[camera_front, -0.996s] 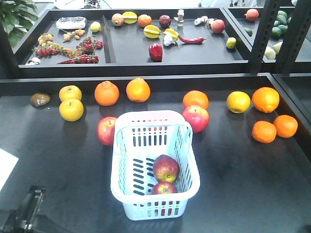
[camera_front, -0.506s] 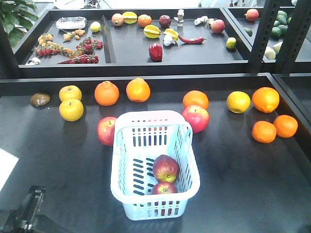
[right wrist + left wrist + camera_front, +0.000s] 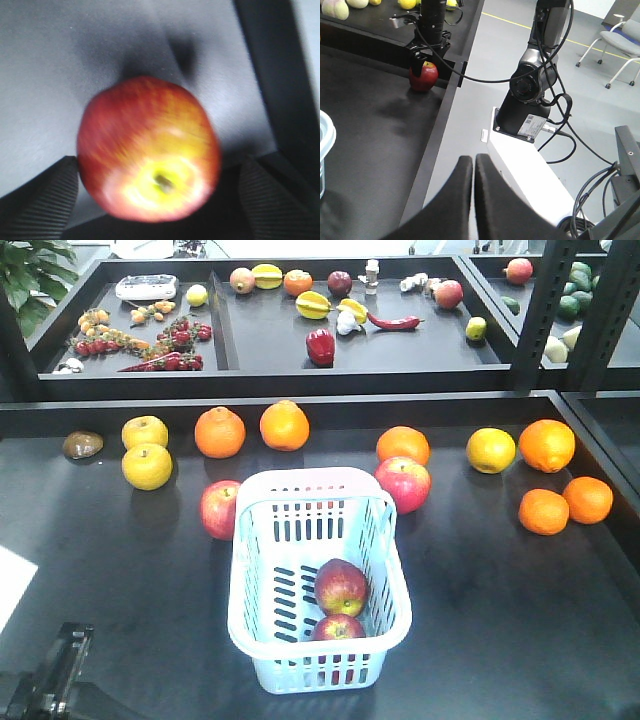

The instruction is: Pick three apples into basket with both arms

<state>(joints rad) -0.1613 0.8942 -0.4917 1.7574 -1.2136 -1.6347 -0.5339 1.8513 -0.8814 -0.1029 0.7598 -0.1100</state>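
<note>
The left pincer [image 3: 472,195] is clenched on nothing, its black fingers pressed together over the counter's [image 3: 500,620] near edge. Just past it in the front view stands the basket [image 3: 255,640]. It holds two apples, one [image 3: 338,627] at the basket's 6 o'clock end and another [image 3: 342,586] touching it behind. Two more apples lie on the counter against the basket, at 10 o'clock [image 3: 219,509] and 1 o'clock [image 3: 404,483]. In the left wrist view a fifth apple [image 3: 423,76] sits at the counter's edge. The right pincer [image 3: 425,66] straddles it, released, with a gap beside one ridged pad [image 3: 260,200]. A white sticker [image 3: 536,125] on the right arm's base has print too small to read. Oranges [image 3: 219,432] line the counter's 12 o'clock side.
</note>
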